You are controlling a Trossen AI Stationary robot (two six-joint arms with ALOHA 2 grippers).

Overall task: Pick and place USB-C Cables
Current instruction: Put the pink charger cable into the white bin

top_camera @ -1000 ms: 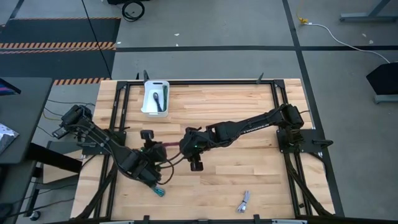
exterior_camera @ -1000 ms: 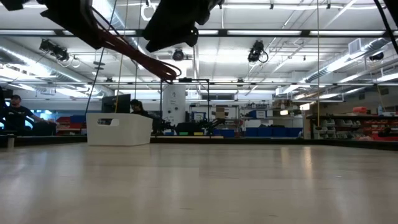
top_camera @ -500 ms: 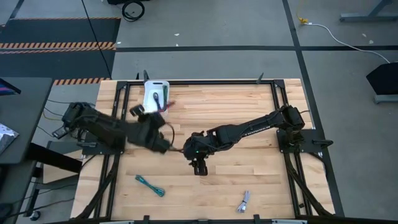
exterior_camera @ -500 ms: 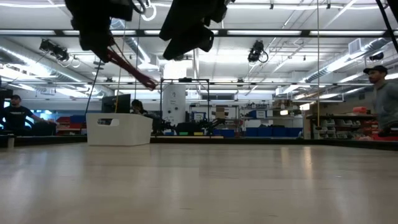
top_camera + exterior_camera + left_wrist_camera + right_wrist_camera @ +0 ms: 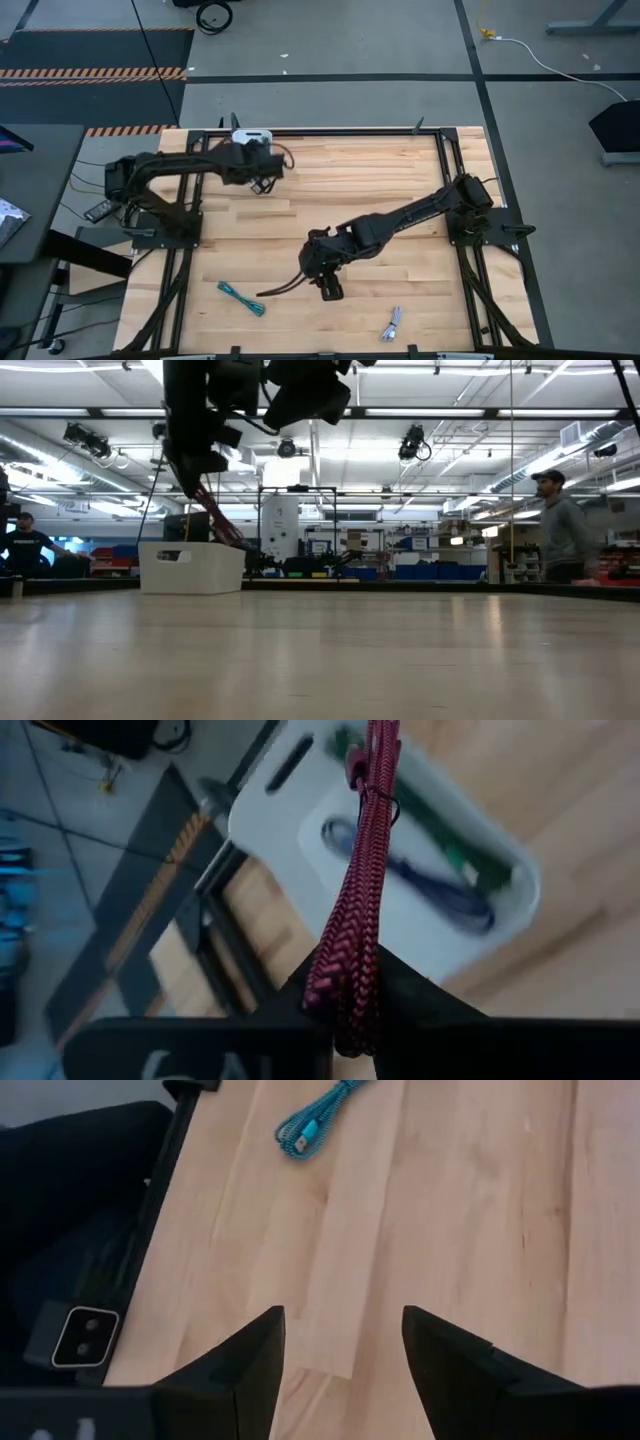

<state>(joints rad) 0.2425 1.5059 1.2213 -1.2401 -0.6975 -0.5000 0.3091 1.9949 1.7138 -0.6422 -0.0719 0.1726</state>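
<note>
Left tool [image 5: 350, 1020] pinches the magenta cable [image 5: 352, 910], which hangs over the white bin [image 5: 300, 815] directly beneath for release. Right tool [image 5: 340, 1355], fingers spread, faces the teal cable [image 5: 318, 1120] ahead on the desk [image 5: 450, 1210]

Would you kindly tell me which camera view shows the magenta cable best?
The left wrist view: the magenta cable fills the frame, hanging from the left claw above the white bin. The low view shows a thin red strand; the high view barely shows it; the right wrist view, not at all.
</note>
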